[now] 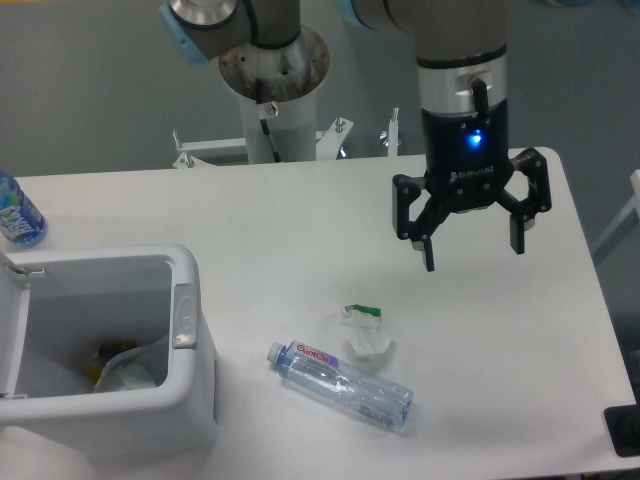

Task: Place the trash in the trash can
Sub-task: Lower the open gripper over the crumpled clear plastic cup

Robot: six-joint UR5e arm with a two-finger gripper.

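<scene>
At far left, a blue-labelled bottle is cropped by the edge. The trash can, lower left, holds indistinct items. At lower centre, clear bottle touches crumpled wrapper. Upper right, the gripper hangs wide open, empty.

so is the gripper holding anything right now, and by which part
Nothing is held. The gripper hangs open above the table, apart from the wrapper and the clear bottle lying below it.
</scene>
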